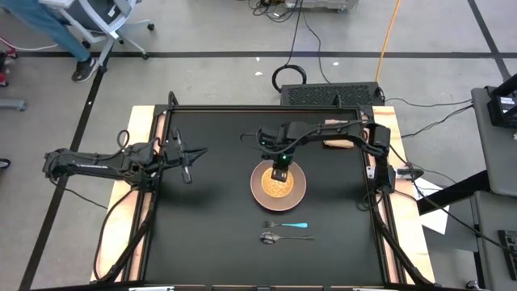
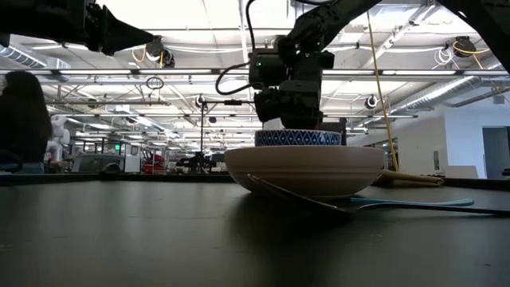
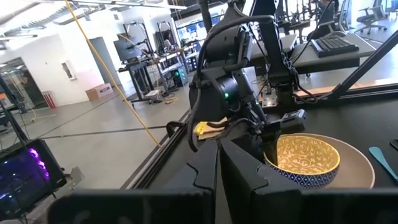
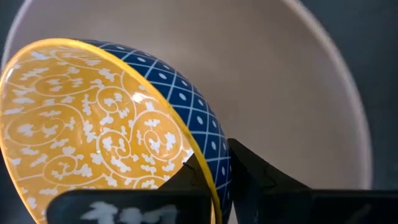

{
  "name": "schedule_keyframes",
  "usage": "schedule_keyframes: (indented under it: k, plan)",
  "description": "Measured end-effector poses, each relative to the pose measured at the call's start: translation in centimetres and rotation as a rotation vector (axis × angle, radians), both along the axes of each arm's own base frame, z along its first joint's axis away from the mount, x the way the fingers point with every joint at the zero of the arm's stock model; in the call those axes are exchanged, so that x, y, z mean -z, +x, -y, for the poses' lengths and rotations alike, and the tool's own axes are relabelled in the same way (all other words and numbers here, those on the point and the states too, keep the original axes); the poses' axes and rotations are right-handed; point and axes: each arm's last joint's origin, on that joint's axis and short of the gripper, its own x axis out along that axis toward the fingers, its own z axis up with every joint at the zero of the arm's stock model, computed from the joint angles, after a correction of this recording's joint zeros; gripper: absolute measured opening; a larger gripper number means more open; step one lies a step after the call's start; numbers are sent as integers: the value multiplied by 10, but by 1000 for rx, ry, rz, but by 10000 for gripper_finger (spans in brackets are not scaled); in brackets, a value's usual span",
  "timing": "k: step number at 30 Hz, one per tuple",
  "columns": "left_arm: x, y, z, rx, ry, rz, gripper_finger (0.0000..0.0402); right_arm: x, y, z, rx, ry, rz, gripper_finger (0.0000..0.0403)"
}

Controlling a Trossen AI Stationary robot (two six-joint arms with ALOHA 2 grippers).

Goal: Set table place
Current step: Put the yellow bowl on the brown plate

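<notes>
Matte-black table (image 1: 210, 218): my right gripper (image 1: 279, 173) pinches the yellow-and-blue bowl's (image 1: 279, 186) rim mid-table; left gripper (image 1: 187, 171) hovers near the left edge, fingers narrow.

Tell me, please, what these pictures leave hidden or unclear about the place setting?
- Whether the blue bowl rests on the tan plate or hangs just above it: low view, the plate's rim hides its base.
- The right gripper finger bases: right wrist view, the bottom edge cuts them off.
- The fork prongs: high view, too small.
- The spoon bowl: low view, it merges with the plate.
- The left gripper fingers: high view, too small.
</notes>
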Motion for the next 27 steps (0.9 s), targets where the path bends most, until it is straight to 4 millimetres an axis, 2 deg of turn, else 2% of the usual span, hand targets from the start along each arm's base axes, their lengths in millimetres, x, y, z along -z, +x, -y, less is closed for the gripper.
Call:
schedule_keyframes:
  k: [13,27]
  plan:
    - [2,0,0,-1,22,-28,26,16,-6,-2,7,4,-9,19]
    - [2,0,0,-1,23,-29,26,17,-7,4,16,-40,-13,19]
